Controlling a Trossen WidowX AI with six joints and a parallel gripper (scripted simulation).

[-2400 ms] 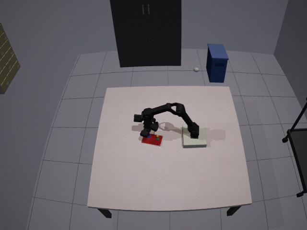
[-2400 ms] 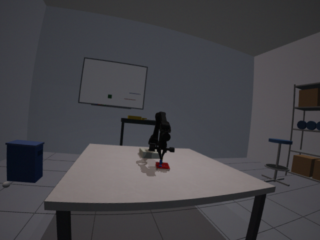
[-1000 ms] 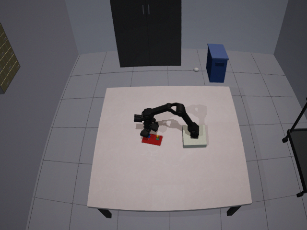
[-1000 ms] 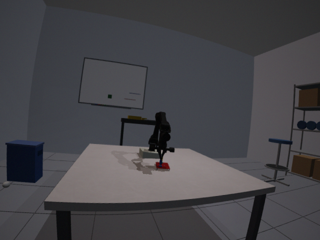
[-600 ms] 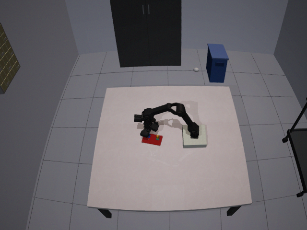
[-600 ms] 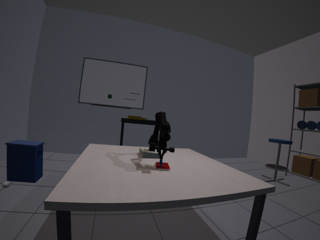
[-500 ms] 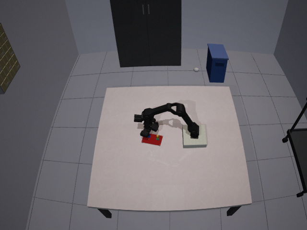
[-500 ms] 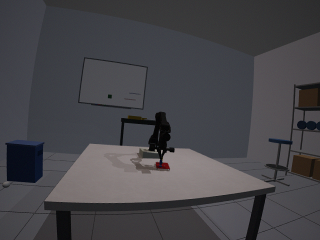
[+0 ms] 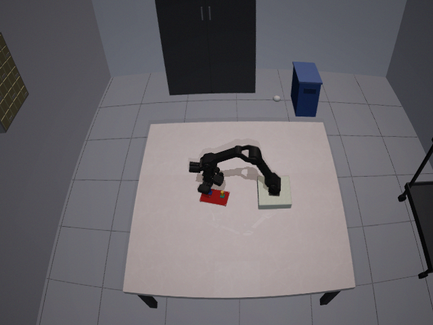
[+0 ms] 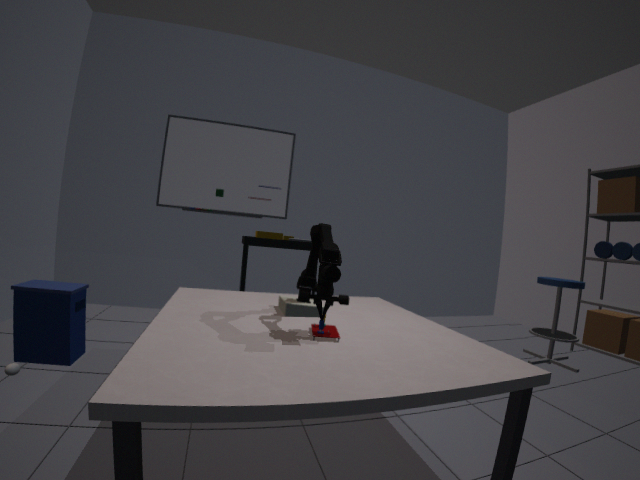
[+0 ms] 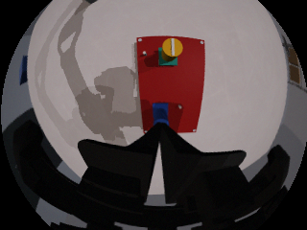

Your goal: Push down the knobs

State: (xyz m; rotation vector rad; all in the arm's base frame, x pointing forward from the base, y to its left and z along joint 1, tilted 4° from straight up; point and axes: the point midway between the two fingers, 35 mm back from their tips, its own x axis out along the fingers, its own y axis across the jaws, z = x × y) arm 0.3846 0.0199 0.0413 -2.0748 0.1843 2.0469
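From the top view you see the arm (image 9: 241,154) reach from its pale base block (image 9: 279,201) at 3 o'clock of the red board (image 9: 214,198) and bend round so the gripper (image 9: 207,190) hangs over the board's 9 o'clock end. There a spot of blue, the blue knob (image 9: 210,192), shows right at the fingertips, while the yellow knob (image 9: 222,192) stands uncovered toward the 3 o'clock end on its green pot (image 9: 222,196). The board lies on the table (image 9: 237,258) a little toward 9 o'clock of centre. In the exterior view the gripper (image 10: 321,320) points straight down, its tips meeting the blue knob (image 10: 321,326) on the board (image 10: 326,332); the base block (image 10: 294,307) sits behind it on the table (image 10: 289,377), and the arm's shadow falls toward 9 o'clock. In the wrist view your two fingers come together into one narrow point: the jaws are closed and grip nothing. That point, the gripper (image 11: 160,128), rests at the 6 o'clock edge of the blue knob (image 11: 160,111), which sits at the 6 o'clock end of the board (image 11: 186,83). The yellow knob (image 11: 172,46) sits at the 12 o'clock end, over its green pot (image 11: 167,59). You cannot tell from these views how far down either knob sits.
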